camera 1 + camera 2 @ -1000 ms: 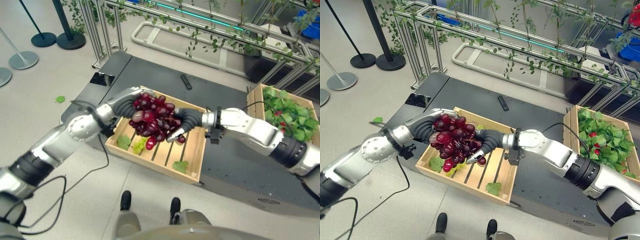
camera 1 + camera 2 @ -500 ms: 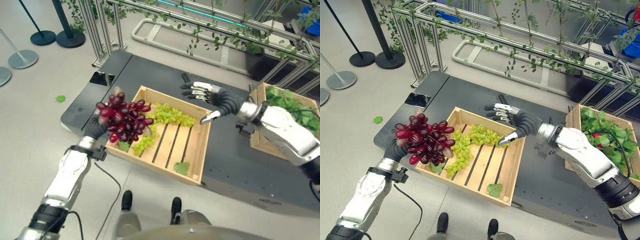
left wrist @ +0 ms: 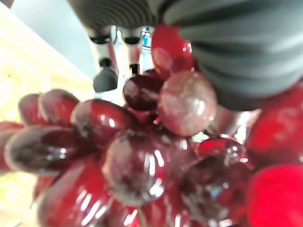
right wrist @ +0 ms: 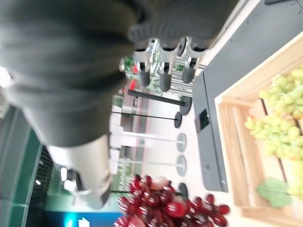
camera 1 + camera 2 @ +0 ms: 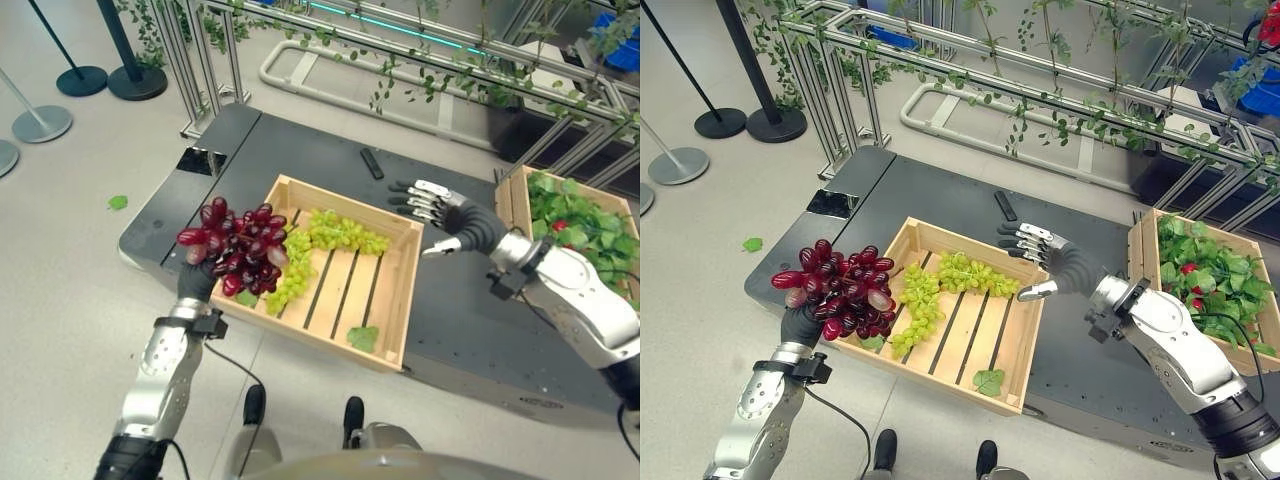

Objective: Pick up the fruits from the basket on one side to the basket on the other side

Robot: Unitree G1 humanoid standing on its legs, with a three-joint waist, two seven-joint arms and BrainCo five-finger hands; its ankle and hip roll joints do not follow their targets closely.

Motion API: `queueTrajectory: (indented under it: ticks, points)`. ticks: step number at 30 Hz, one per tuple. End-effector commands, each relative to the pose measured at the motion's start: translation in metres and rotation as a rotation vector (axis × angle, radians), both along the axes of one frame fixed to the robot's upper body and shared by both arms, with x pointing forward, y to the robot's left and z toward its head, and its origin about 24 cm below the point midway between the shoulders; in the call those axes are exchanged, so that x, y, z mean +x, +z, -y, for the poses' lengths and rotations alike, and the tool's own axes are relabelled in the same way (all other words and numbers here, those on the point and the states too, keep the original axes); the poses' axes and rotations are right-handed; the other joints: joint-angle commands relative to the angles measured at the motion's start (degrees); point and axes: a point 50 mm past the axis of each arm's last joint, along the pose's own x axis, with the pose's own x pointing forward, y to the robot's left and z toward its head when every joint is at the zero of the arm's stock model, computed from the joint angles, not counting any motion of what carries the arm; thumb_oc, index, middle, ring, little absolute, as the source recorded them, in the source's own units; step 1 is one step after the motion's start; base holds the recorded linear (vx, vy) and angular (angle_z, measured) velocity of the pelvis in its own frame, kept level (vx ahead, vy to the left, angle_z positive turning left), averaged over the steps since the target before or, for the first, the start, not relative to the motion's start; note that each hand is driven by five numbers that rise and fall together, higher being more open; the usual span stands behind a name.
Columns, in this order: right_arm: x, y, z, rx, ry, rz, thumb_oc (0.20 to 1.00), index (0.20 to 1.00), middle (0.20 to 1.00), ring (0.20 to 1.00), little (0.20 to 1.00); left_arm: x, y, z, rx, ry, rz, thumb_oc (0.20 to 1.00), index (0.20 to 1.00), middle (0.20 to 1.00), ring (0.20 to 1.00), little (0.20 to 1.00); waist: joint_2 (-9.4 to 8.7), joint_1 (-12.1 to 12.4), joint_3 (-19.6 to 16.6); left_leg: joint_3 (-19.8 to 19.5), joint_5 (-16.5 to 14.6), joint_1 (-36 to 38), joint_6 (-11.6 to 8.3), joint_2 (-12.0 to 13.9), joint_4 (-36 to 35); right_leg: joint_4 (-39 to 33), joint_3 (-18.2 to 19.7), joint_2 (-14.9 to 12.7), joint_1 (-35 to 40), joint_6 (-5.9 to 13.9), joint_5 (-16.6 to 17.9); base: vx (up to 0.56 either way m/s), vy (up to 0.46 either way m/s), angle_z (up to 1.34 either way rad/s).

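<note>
Left hand [image 5: 800, 325]: fingers wrapped on red grape bunch [image 5: 835, 290], held beside the near-left corner of the wooden crate [image 5: 1025, 330].
Green grapes [image 5: 940, 285]: in crate.
Right hand [image 5: 1050, 265]: fingers spread, empty.
Risk: heavy bunch could slip or shed grapes.
Dark desk [image 5: 940, 200]; railing [image 5: 1040, 60] beyond.

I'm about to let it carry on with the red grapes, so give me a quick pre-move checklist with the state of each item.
1. Red grapes held in left hand: ok.
2. Bunch lifted clear of the wooden crate: ok.
3. Right hand open and holding nothing: ok.
4. Green grapes lying in the crate: ok.
5. Crate of leaves on the right unobstructed: no, partly covered by the right arm and its cable.
6. Grip firmness on the stem: cannot tell.
</note>
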Motion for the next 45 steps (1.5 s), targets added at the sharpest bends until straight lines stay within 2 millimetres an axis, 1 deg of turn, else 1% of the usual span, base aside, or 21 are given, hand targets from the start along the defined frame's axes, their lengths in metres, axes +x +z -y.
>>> queueTrajectory:
  ticks: [1,6,9,12,15,17,18,19,20,24,26,27,29,32,33,34,36,37,41,44,45]
  points:
    - [0.000,0.012,-0.002,0.086,-0.006,0.079,1.000,1.000,1.000,1.000,1.000,0.001,0.017,-0.006,-0.071,0.008,0.099,0.200,0.200,0.200,0.200,0.200,-2.25,-1.05,-2.16,-0.64,-8.22,1.92,2.62,-2.21,4.86,-0.14,-0.26,-1.47,-1.11,3.78,2.60,0.00,0.000,0.00]
    - [-0.004,0.005,0.011,0.171,-0.095,0.085,1.000,1.000,1.000,1.000,1.000,-0.005,0.013,-0.010,-0.093,0.020,0.089,0.200,0.200,0.200,0.200,0.200,-2.00,-0.68,-2.25,-1.49,-8.02,1.87,2.67,-2.20,4.65,0.08,-1.11,-1.53,-0.78,3.72,2.14,0.00,-0.007,0.06]
    - [-0.009,-0.010,0.019,0.264,-0.172,0.062,1.000,1.000,1.000,1.000,1.000,-0.008,0.013,-0.015,-0.102,0.038,0.089,0.200,0.200,0.200,0.200,0.200,-1.69,-0.19,-2.36,-2.26,-7.57,1.75,2.65,-2.26,3.94,-0.04,-2.28,-1.66,-0.46,3.69,1.96,-0.01,-0.014,0.09]
    - [-0.020,-0.022,0.036,0.395,-0.290,0.055,1.000,1.000,1.000,1.000,1.000,-0.014,0.015,-0.023,-0.113,0.070,0.104,0.200,0.200,0.200,0.200,0.200,-1.23,0.53,-2.33,-3.93,-6.82,1.34,2.57,-2.46,3.01,0.05,-4.43,-1.98,-0.20,3.61,1.74,-0.01,-0.027,0.27]
    - [-0.035,-0.036,0.057,0.501,-0.455,0.069,1.000,1.000,1.000,1.000,1.000,-0.021,0.016,-0.032,-0.100,0.106,0.107,0.200,0.200,0.200,0.200,0.200,-0.80,1.31,-2.33,-6.78,-5.96,0.37,2.26,-2.78,2.61,0.70,-7.59,-2.37,0.21,3.23,1.13,-0.01,-0.045,0.38]
    - [-0.046,-0.052,0.076,0.539,-0.628,0.065,1.000,1.000,1.000,1.000,1.000,-0.024,0.015,-0.038,-0.098,0.138,0.110,0.200,0.200,0.200,0.200,0.200,-0.18,1.96,-2.31,-9.48,-5.07,-1.05,1.70,-3.16,2.59,0.93,-10.52,-2.54,0.60,2.82,0.45,-0.01,-0.043,0.81]
    - [-0.056,-0.061,0.089,0.525,-0.765,0.085,1.000,1.000,1.000,1.000,1.000,-0.026,0.014,-0.042,-0.103,0.168,0.113,0.200,0.200,0.200,0.200,0.200,0.56,2.47,-2.48,-11.34,-4.58,-1.69,1.35,-3.45,2.44,1.07,-12.72,-2.76,1.04,2.60,-0.06,0.01,-0.020,0.92]
    - [-0.056,-0.061,0.089,0.524,-0.769,0.086,1.000,1.000,1.000,1.000,1.000,-0.026,0.014,-0.042,-0.102,0.166,0.113,0.200,0.200,0.200,0.200,0.200,0.59,2.31,-2.48,-11.63,-4.54,-1.76,1.32,-3.48,2.44,1.08,-13.02,-2.77,1.12,2.59,-0.12,0.00,-0.006,0.88]
    - [-0.059,-0.065,0.093,0.557,-0.818,0.089,1.000,1.000,1.000,1.000,1.000,-0.028,0.012,-0.044,-0.110,0.191,0.106,0.200,0.200,0.200,0.200,0.200,0.98,2.63,-2.56,-12.33,-4.36,-1.97,1.20,-3.69,2.46,1.20,-13.84,-2.82,1.34,2.43,-0.34,0.00,-0.002,0.48]
    - [-0.062,-0.082,0.093,0.694,-0.944,0.076,1.000,1.000,1.000,1.000,1.000,-0.031,0.005,-0.045,-0.150,0.246,0.090,0.200,0.200,0.200,0.200,0.200,2.40,3.41,-2.79,-14.94,-4.39,-1.89,0.84,-4.13,2.61,2.45,-16.84,-2.92,2.49,1.82,-1.90,0.00,0.004,0.48]
    - [-0.064,-0.082,0.092,0.676,-0.967,0.088,1.000,1.000,1.000,1.000,1.000,-0.028,0.006,-0.045,-0.167,0.257,0.098,0.200,0.200,0.200,0.200,0.200,3.10,3.25,-2.41,-15.54,-3.42,-2.90,0.36,-4.31,2.93,3.09,-18.23,-3.13,2.39,1.42,-2.39,-0.06,0.030,0.61]
    - [-0.064,-0.080,0.093,0.680,-0.982,0.104,1.000,1.000,1.000,1.000,1.000,-0.025,0.006,-0.044,-0.174,0.260,0.105,0.200,0.200,0.200,0.200,0.200,3.46,2.83,-1.95,-14.45,-3.09,-3.64,-0.06,-3.91,3.13,3.63,-19.30,-3.35,2.48,1.30,-3.11,-0.09,0.068,0.66]
    - [-0.061,-0.076,0.092,0.661,-0.995,0.132,1.000,1.000,1.000,1.000,1.000,-0.018,0.010,-0.040,-0.202,0.261,0.134,0.200,0.200,0.200,0.200,0.200,4.30,1.57,-1.25,-8.12,-1.98,-5.64,0.02,-2.33,3.68,3.45,-21.28,-4.37,2.37,1.68,-2.96,-0.10,0.132,0.87]
    - [-0.055,-0.066,0.088,0.654,-0.999,0.181,1.000,1.000,1.000,1.000,1.000,-0.009,0.015,-0.035,-0.270,0.257,0.168,0.200,0.200,0.200,0.200,0.200,5.15,-0.51,-1.13,8.82,-1.71,-5.78,1.43,1.83,4.85,1.07,-23.99,-5.56,2.92,2.52,-1.37,-0.06,0.130,0.68]
    - [-0.052,-0.065,0.085,0.646,-0.998,0.182,1.000,1.000,1.000,1.000,1.000,-0.007,0.015,-0.034,-0.276,0.252,0.168,0.200,0.200,0.200,0.200,0.200,5.36,-0.46,-1.06,11.55,-1.87,-5.07,1.41,2.44,4.70,0.58,-24.17,-5.54,3.05,2.54,-1.11,0.04,0.077,0.21]
    - [-0.050,-0.063,0.083,0.641,-0.994,0.189,1.000,1.000,1.000,1.000,1.000,-0.006,0.017,-0.035,-0.274,0.251,0.179,0.200,0.200,0.200,0.200,0.200,5.54,-0.61,-1.26,13.08,-2.80,-4.57,0.87,2.85,4.99,0.30,-24.01,-5.54,3.61,3.04,-1.78,0.06,0.070,0.26]
    - [-0.045,-0.059,0.076,0.635,-0.972,0.198,1.000,1.000,1.000,1.000,1.000,-0.006,0.023,-0.037,-0.239,0.258,0.198,0.200,0.200,0.200,0.200,0.200,5.38,0.13,-0.83,14.80,-3.93,-5.09,1.35,2.14,6.34,0.83,-24.80,-6.55,3.89,3.39,-1.03,0.06,0.130,0.22]
    - [-0.044,-0.059,0.076,0.635,-0.972,0.198,1.000,1.000,1.000,1.000,1.000,-0.006,0.023,-0.037,-0.238,0.259,0.199,0.200,0.200,0.200,0.200,0.200,5.33,0.11,-0.82,14.83,-4.02,-5.11,1.43,2.07,6.39,0.93,-24.77,-6.66,3.85,3.48,-1.04,0.06,0.153,0.09]
    - [-0.036,-0.058,0.067,0.635,-0.946,0.187,1.000,1.000,1.000,1.000,1.000,-0.009,0.026,-0.043,-0.197,0.286,0.209,0.200,0.200,0.200,0.200,0.200,4.46,1.37,-0.51,14.49,-6.35,-6.13,2.53,0.51,9.37,1.67,-24.66,-9.45,4.40,4.56,0.43,0.08,0.172,0.15]
    - [-0.030,-0.060,0.059,0.652,-0.931,0.170,1.000,1.000,1.000,1.000,1.000,-0.011,0.028,-0.049,-0.164,0.314,0.214,0.200,0.200,0.200,0.200,0.200,3.98,2.19,-0.56,15.68,-7.77,-6.31,3.23,-1.11,10.12,2.04,-26.01,-12.48,5.10,6.65,3.39,0.06,0.212,0.30]
    - [-0.028,-0.059,0.056,0.649,-0.921,0.168,1.000,1.000,1.000,1.000,1.000,-0.010,0.030,-0.051,-0.151,0.325,0.224,0.200,0.200,0.200,0.200,0.200,4.14,2.44,-0.55,15.82,-8.02,-6.49,3.22,-1.15,10.81,2.83,-25.89,-13.14,5.03,7.04,3.62,0.05,0.179,0.28]
